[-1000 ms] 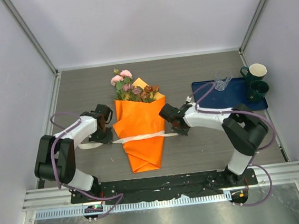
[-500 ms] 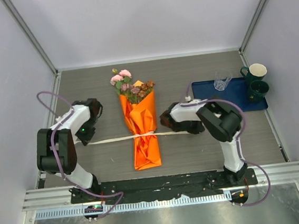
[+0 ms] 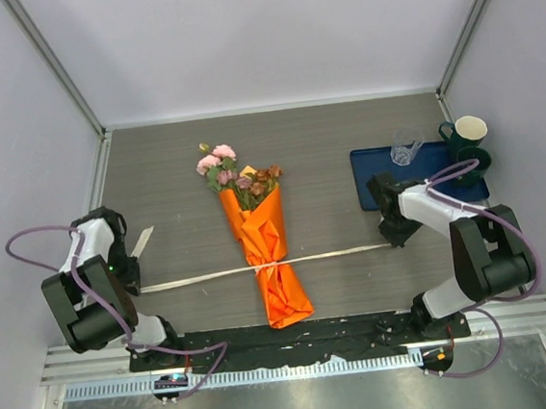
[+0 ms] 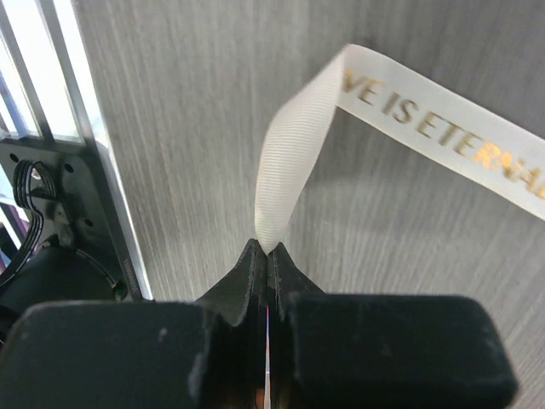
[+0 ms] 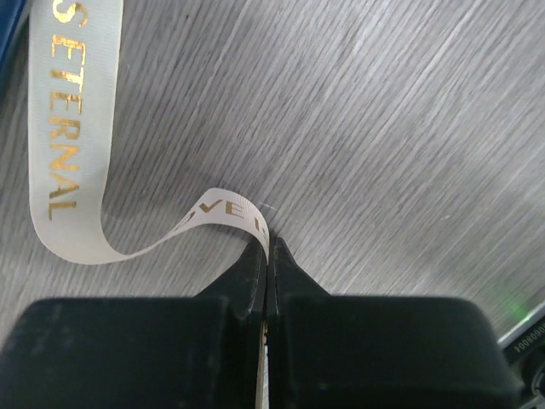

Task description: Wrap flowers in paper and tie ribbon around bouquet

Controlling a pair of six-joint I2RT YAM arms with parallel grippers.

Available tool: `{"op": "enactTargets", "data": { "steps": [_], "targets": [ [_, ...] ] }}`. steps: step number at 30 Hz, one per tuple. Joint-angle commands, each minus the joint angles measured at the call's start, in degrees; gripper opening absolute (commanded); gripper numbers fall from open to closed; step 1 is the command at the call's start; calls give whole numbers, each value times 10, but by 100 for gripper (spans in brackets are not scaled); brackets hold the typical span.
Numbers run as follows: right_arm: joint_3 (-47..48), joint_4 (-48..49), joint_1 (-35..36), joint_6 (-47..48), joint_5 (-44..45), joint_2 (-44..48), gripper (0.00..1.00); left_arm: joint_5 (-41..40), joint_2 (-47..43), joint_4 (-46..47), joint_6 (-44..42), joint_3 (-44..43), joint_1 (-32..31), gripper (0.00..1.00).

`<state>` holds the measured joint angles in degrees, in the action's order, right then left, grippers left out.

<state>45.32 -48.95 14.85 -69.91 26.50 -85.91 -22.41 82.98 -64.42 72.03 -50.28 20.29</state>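
Left gripper (image 4: pixel 266 253): closed on one end of the ribbon (image 4: pixel 294 153). Right gripper (image 5: pixel 269 245): closed on the opposite end. The ribbon runs straight between both grippers, cinching the bouquet (image 3: pixel 267 226) midway.

The grey wood-grain table (image 3: pixel 173 175) is enclosed by white walls (image 3: pixel 257 42) at 9, 12 and 3 o'clock. A blue tray (image 3: pixel 362 169) lies flat at 2 o'clock on the table. A clear cup (image 3: pixel 403 147) stands at the tray's 12 o'clock edge. A dark green mug (image 3: pixel 476 162) stands at its 3 o'clock end. Just beyond, at 1 o'clock, stands a second green mug (image 3: pixel 469 130) with a pale interior. An aluminium rail (image 3: pixel 85 360) runs along the 6 o'clock edge.
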Motion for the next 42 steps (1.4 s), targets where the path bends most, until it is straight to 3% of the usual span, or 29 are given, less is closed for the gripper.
{"op": "enactTargets", "data": {
  "steps": [1,11,13,14,17,18,22,26,29,31,32,34,35,39,42],
  "targets": [
    [-30,40,-76,61,43,7,0,-108,-8,45,-36,-5,82,0],
    [-34,96,-258,142,-75,-7,0,-106,10,39,-25,-40,126,0],
    [-24,105,-286,167,-66,-24,0,-104,11,40,-25,-42,134,0],
    [-16,105,-280,176,-9,-34,0,-103,10,47,-29,-43,132,0],
    [-1,100,-241,191,48,-48,0,-117,16,48,-49,-61,74,0],
    [4,88,-219,186,70,-48,0,-133,18,34,-29,-74,27,0],
    [49,38,-81,140,183,-33,0,-126,22,36,-39,-113,-74,1],
    [98,-23,-1,96,278,-29,0,-146,63,1,-61,-188,-189,0],
    [135,-57,72,80,335,-42,0,-142,68,14,-77,-203,-236,0],
    [170,-112,115,53,401,-58,0,-139,61,29,-107,-210,-252,0],
    [181,-136,171,38,433,-82,0,-134,60,33,-116,-213,-266,0],
    [229,-263,221,-75,523,-121,0,-132,51,31,-123,-222,-274,0],
    [247,-377,254,-144,544,-184,0,-131,47,30,-119,-221,-274,1],
    [246,-377,255,-167,546,-241,0,-159,45,-24,-70,-225,-261,0],
    [236,-378,236,-176,517,-256,0,-162,57,-58,-39,-223,-213,1]
  ]
}}
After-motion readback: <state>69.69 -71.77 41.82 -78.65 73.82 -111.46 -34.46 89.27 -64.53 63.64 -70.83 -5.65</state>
